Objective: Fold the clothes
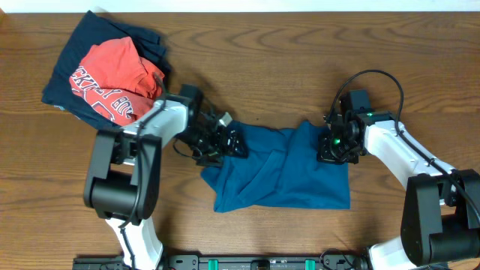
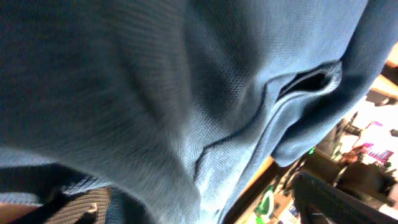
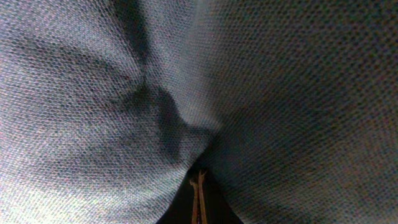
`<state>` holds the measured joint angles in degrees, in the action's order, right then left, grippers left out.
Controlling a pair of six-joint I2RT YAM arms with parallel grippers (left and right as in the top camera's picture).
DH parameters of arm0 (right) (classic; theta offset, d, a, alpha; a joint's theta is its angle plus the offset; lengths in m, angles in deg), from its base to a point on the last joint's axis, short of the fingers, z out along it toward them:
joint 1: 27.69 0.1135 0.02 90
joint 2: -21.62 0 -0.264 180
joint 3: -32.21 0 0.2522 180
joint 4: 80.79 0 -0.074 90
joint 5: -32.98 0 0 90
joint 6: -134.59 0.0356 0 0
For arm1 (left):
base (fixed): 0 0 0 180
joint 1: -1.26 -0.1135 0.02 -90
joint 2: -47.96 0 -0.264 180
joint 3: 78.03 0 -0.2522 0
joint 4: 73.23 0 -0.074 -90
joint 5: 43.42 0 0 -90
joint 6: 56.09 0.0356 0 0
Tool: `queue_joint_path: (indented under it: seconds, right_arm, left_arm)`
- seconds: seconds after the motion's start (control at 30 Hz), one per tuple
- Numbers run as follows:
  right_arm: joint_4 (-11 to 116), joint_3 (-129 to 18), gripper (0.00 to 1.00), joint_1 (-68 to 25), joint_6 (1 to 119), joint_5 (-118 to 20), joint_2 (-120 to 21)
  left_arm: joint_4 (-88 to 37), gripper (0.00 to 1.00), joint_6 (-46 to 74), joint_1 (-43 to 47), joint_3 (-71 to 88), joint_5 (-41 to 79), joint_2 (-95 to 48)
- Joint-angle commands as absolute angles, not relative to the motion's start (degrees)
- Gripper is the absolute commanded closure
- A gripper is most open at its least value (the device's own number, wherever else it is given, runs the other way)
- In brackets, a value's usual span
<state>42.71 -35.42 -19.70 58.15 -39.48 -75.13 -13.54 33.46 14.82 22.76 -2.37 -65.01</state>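
The blue T-shirt (image 1: 285, 176) lies crumpled and partly folded in the middle of the table. My left gripper (image 1: 234, 142) is at its upper left edge and is wide open, starting to close. Blue fabric (image 2: 155, 93) fills the left wrist view between the open fingertips. My right gripper (image 1: 332, 148) is at the shirt's upper right edge. In the right wrist view its fingers (image 3: 198, 193) are pressed together with blue fabric (image 3: 93, 93) bunched over them. The red tee with white lettering (image 1: 112, 79) lies on the navy garment (image 1: 82, 52) at the back left.
The wooden table (image 1: 300, 60) extends behind and to both sides of the shirt. The pile with the red tee sits close behind my left arm (image 1: 161, 120). A black rail (image 1: 262, 262) runs along the front edge.
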Motion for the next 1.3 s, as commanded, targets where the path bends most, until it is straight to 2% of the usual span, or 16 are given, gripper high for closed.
queue_joint_path:
  seconds: [0.0,0.1,0.17,0.23,0.27,0.63,0.87,1.03,1.27]
  right_arm:
    - [42.65,-34.30,0.99,-19.79,57.80,-40.92,-76.95]
    - [42.60,-34.30,0.99,-19.79,57.80,-40.92,-76.95]
    - [42.60,-34.30,0.99,-19.79,57.80,-40.92,-76.95]
    - [42.56,-34.37,0.99,-19.83,57.80,-40.95,-76.86]
    - [42.56,-34.44,0.99,-19.88,57.80,-40.92,-76.82]
    - [39.54,-36.21,0.99,-23.55,57.80,-40.97,-68.82]
    - [39.28,-35.59,0.99,-22.74,56.79,-39.29,-69.08]
    - [43.00,-35.00,0.99,-19.55,51.53,-33.12,-69.17]
    - [46.25,-34.65,0.99,-14.96,50.06,-33.23,-71.31]
  left_arm:
    - [-13.97,0.26,34.07,17.84,25.56,2.26,-69.27]
    - [-13.91,0.57,33.70,18.38,25.56,2.72,-69.27]
    - [-13.32,0.73,31.91,18.23,25.45,4.71,-69.23]
    - [-11.74,0.87,31.01,17.62,25.08,7.29,-68.83]
    - [-10.63,0.89,31.04,17.36,24.68,8.29,-68.53]
    - [9.63,0.92,30.71,16.07,9.84,25.45,-53.25]
    - [6.48,0.92,24.57,20.51,6.96,25.71,-45.82]
    - [5.63,0.90,21.40,24.90,6.96,29.43,-46.06]
    - [1.94,0.90,16.61,29.29,6.98,30.57,-46.13]
